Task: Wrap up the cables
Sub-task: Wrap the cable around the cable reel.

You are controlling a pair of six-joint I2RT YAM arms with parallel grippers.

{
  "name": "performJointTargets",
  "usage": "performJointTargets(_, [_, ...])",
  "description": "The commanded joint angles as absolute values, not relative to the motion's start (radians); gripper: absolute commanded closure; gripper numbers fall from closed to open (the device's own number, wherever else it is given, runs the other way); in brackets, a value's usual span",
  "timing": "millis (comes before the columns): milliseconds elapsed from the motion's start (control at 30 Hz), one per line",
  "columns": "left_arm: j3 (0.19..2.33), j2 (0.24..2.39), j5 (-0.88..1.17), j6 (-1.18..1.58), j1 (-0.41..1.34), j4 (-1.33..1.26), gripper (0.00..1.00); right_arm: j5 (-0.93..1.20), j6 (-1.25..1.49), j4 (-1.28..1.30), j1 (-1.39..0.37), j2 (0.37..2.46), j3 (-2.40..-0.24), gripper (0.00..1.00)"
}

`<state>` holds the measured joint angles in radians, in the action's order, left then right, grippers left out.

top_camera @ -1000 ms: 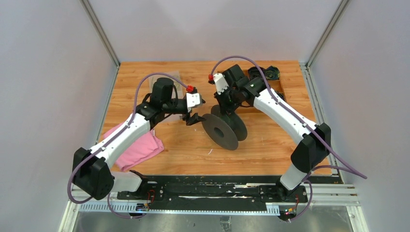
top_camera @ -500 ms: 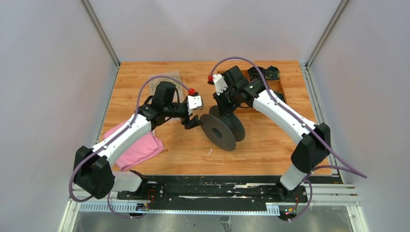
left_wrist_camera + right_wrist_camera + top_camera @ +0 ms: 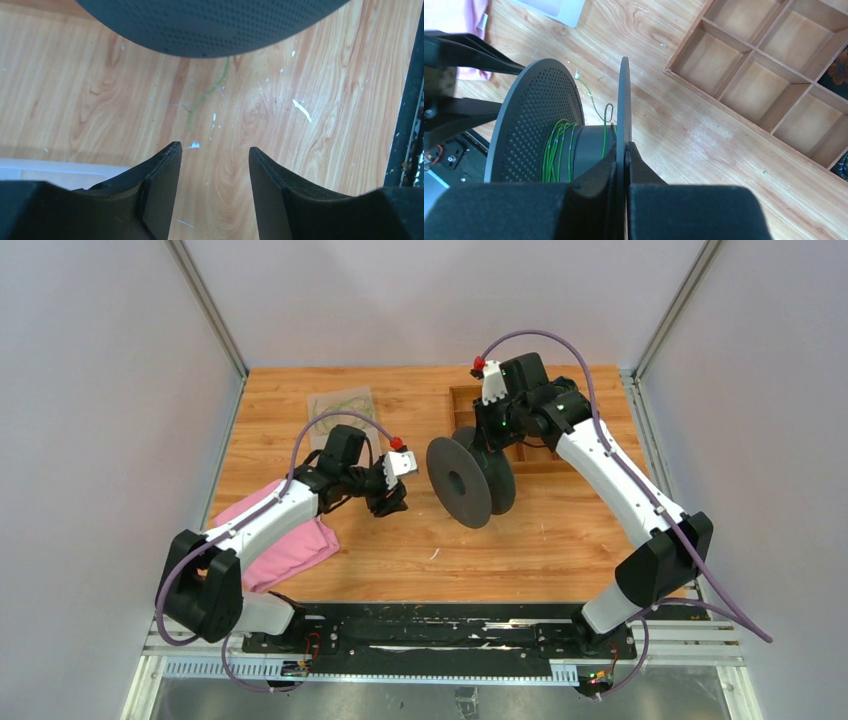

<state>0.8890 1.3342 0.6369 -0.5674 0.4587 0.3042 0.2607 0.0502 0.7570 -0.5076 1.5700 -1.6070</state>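
Observation:
The big black spool (image 3: 468, 482) hangs on edge over mid-table. Thin green cables (image 3: 556, 150) are wound in a few turns on its hub, and a loose end (image 3: 596, 107) hangs over the wood. My right gripper (image 3: 625, 149) is shut on the rim of the spool's far flange (image 3: 624, 100); from above this gripper (image 3: 493, 435) sits at the spool's back top. My left gripper (image 3: 214, 148) is open with bare wood between its fingers, just left of the spool (image 3: 210, 25). The loose green cable end hangs ahead of it. From above, the left gripper (image 3: 388, 502) hangs low.
A wooden compartment tray (image 3: 468, 398) sits at the back right, its cells (image 3: 769, 75) close to the spool. A clear plastic tray holding more thin wire lies at the back left. A pink cloth (image 3: 285, 550) lies under my left arm.
My right arm has swung the spool back and to the right, turning it. My left gripper has pulled back down-left, away from the spool, and its jaws have narrowed.

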Motion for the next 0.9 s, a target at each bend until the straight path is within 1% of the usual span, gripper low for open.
performJointTargets(0, [0.868, 1.365, 0.642, -0.689, 0.48, 0.3, 0.44, 0.308, 0.116, 0.723, -0.483, 1.508, -1.671, 0.99])
performJointTargets(133, [0.877, 1.413, 0.557, -0.789, 0.511, 0.307, 0.44, 0.331, 0.124, 0.727, -0.468, 1.488, -1.681, 0.99])
performJointTargets(300, [0.882, 1.453, 0.538, -0.868, 0.512, 0.257, 0.46, 0.364, 0.13, 0.731, -0.466, 1.475, -1.672, 0.99])
performJointTargets(533, [0.934, 1.525, 0.567, -0.866, 0.511, 0.275, 0.59, 0.37, 0.124, 0.73, -0.463, 1.461, -1.655, 0.99])
performJointTargets(600, [0.941, 1.531, 0.578, -0.859, 0.511, 0.285, 0.59, 0.373, 0.122, 0.73, -0.46, 1.459, -1.65, 0.99])
performJointTargets(733, [0.929, 1.516, 0.604, -0.83, 0.511, 0.27, 0.53, 0.379, 0.118, 0.73, -0.456, 1.466, -1.643, 0.99])
performJointTargets(867, [0.927, 1.504, 0.64, -0.804, 0.514, 0.261, 0.54, 0.383, 0.115, 0.729, -0.456, 1.475, -1.638, 0.99])
